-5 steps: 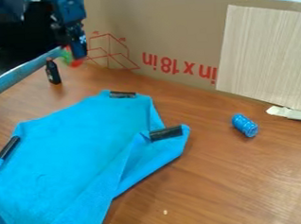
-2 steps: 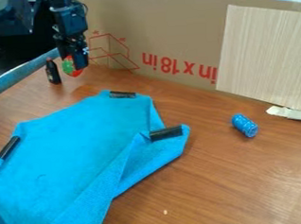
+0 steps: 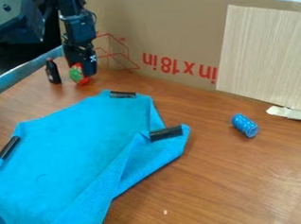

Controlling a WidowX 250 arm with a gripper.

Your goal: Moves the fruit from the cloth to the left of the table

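Strawberry (image 3: 78,76) clamped in the gripper (image 3: 84,71), up at the table's (image 3: 233,190) far left; small dark bottle (image 3: 52,72) standing just beside it; blue cloth (image 3: 85,145) spread out nearer; blue can (image 3: 245,125) lying over right.

Dark bottle (image 3: 52,71), blue can (image 3: 245,126), cardboard (image 3: 168,42)

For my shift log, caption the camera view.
Black gripper with red-and-green toy strawberry beside small dark bottle, beyond bright blue cloth.
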